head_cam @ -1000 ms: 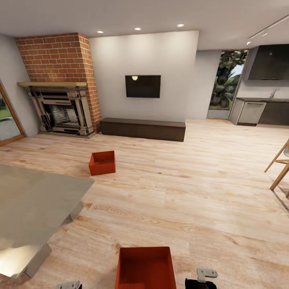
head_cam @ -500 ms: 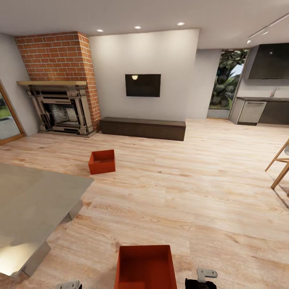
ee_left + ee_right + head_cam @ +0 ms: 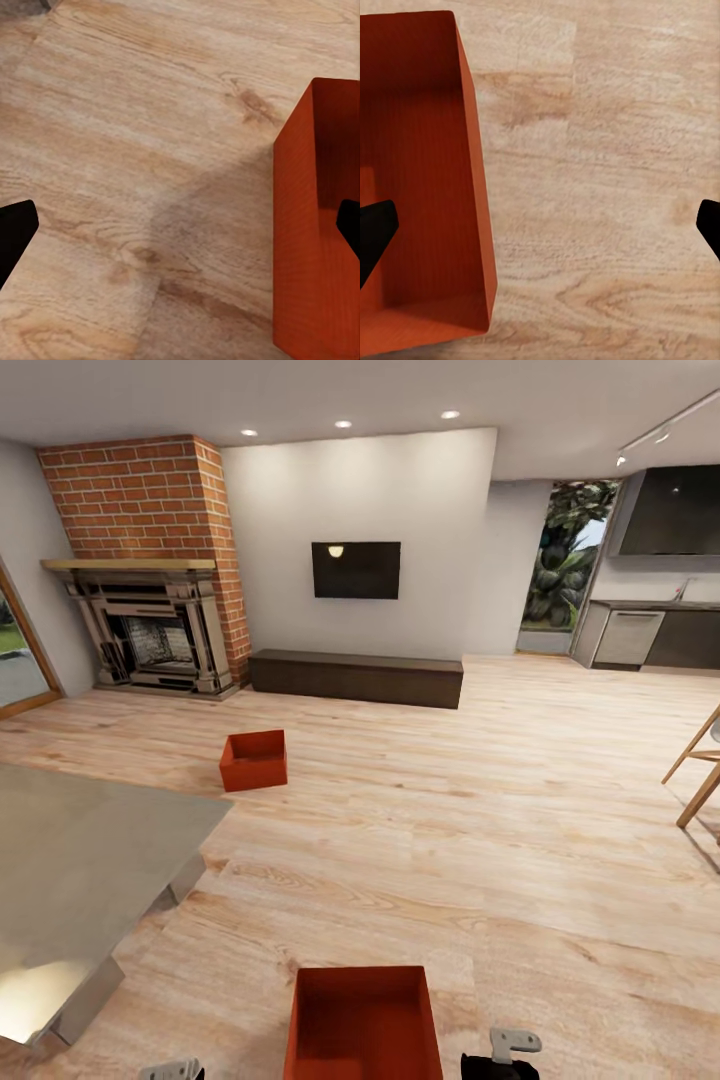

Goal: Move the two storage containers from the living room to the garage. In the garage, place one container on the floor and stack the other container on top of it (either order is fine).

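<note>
Grippers: left gripper (image 3: 180,225) and right gripper (image 3: 540,225) both spread, empty, flanking near container (image 3: 362,1025) at my 6 o'clock.
Change: view tips slightly down; I get no closer.
Far container (image 3: 254,760): 11 o'clock, untouched.

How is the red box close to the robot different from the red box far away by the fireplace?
The near container sits straight between the left gripper and right gripper; the far container sits alone and slightly turned, out toward the fireplace. Both are red-orange, open-topped, look empty and rest on the wood floor.
</note>
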Motion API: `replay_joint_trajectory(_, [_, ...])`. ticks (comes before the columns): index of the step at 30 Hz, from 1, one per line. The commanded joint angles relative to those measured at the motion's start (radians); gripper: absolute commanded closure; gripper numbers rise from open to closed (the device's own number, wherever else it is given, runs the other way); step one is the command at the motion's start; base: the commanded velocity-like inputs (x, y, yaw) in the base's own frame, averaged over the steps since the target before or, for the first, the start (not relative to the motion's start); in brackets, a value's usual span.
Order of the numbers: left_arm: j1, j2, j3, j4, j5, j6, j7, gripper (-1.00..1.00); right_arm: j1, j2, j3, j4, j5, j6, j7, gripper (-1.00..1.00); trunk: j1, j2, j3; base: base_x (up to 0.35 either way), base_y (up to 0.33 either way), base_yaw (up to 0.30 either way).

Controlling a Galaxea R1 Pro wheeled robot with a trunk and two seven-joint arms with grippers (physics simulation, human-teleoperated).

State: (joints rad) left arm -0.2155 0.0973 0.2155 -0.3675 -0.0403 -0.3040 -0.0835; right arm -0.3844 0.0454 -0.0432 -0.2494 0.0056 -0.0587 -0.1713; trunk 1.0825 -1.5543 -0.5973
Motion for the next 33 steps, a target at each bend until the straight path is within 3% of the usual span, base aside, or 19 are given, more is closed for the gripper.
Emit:
replay_joint_trajectory(1, [-0.001,-0.001,0.008,0.001,-0.004,-0.003,-0.009,-1.0,-0.001,0.001,-0.004,0.001,0.0,-0.004,-0.001,-1.0,0.004,-0.008,-0.004,0.0,0.0,0.0])
replay_joint_trajectory(33, [-0.001,-0.001,0.008,0.001,-0.004,-0.003,-0.009,-1.0,-0.001,0.0,-0.004,0.001,0.0,-0.006,-0.001,-1.0,0.012,-0.022,-0.01,0.016,-0.029,0.0])
